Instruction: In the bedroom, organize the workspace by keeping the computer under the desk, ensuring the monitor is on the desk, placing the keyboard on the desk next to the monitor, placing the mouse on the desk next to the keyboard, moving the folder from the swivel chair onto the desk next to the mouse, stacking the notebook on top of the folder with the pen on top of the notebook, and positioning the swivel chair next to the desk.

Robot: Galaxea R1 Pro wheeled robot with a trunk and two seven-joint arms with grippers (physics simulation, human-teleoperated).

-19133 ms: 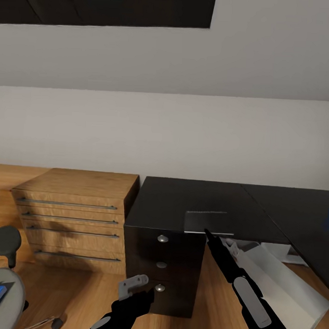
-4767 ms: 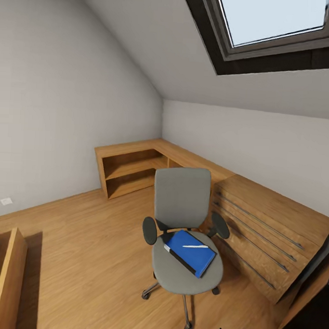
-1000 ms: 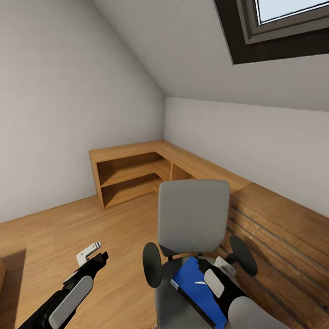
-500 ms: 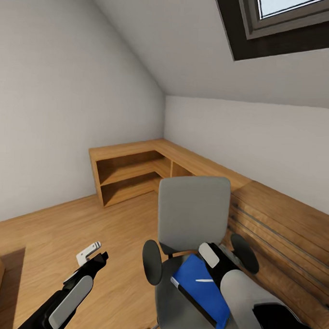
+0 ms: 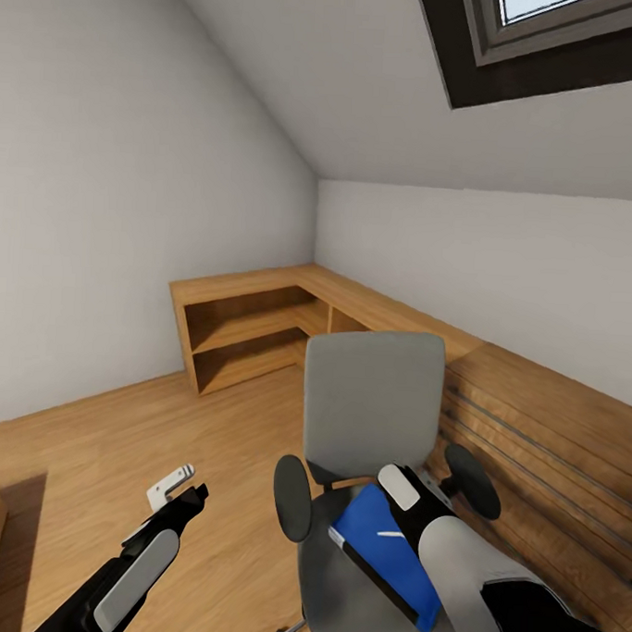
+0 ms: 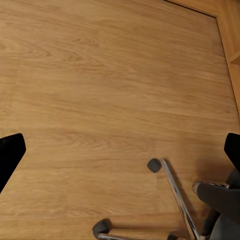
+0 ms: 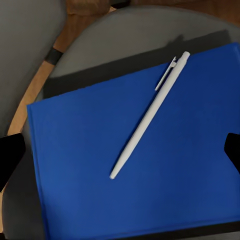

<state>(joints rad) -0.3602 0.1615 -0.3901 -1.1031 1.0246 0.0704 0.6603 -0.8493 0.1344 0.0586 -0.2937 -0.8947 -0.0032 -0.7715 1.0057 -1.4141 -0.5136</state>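
Right gripper (image 7: 120, 150) spread wide over pen (image 7: 148, 116) mid-folder (image 7: 75, 165); centre jaws across barrel, descend straight. Left gripper (image 6: 120, 150) open, idle.

Chrome chair base (image 6: 175, 200) with casters on wood plank floor (image 6: 100, 85).

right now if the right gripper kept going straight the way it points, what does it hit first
Most likely the thin white pen, lying on the flat bright blue folder on the grey swivel chair seat. The right gripper looks open above it; depth is unclear.
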